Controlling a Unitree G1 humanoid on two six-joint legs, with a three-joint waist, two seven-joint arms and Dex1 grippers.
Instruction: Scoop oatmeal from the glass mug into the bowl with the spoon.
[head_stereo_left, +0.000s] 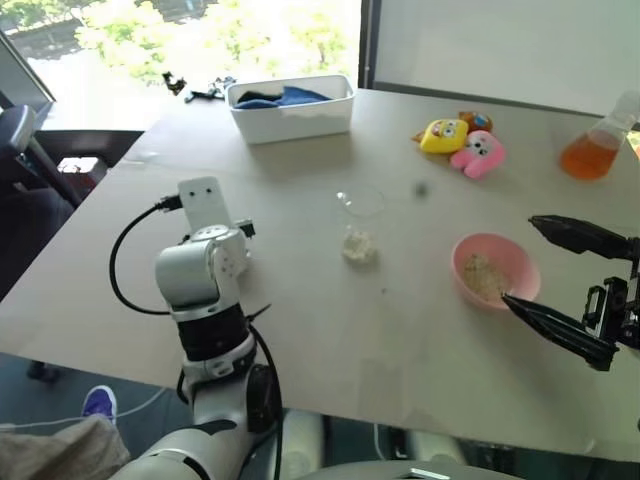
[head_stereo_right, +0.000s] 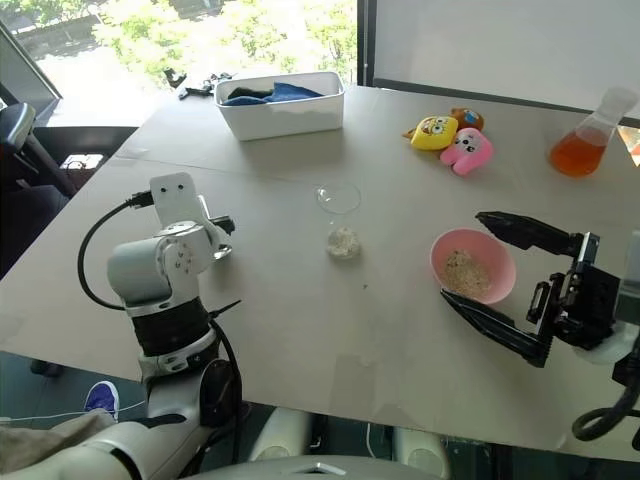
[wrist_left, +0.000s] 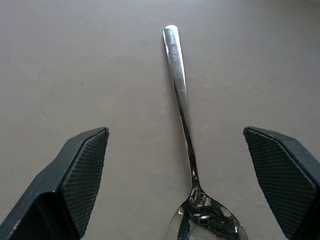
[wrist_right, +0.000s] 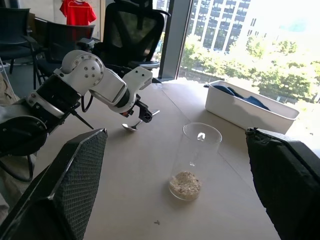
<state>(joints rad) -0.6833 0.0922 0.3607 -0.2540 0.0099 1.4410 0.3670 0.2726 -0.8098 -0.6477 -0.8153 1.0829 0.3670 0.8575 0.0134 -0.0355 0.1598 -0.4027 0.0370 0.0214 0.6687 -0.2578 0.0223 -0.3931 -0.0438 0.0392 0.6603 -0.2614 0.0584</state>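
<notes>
Two sets of black fingers stand wide apart with nothing in them: the right gripper hangs just beside the pink bowl, which has some oatmeal in it, and the left gripper hovers over the spoon lying flat on the counter; the glass mug stands upright near the middle with a lump of oatmeal at its bottom. That spoon looks thin, hard, light and slippery, so I think the fingers should pinch the long handle around its middle; the mug could tip or break.
</notes>
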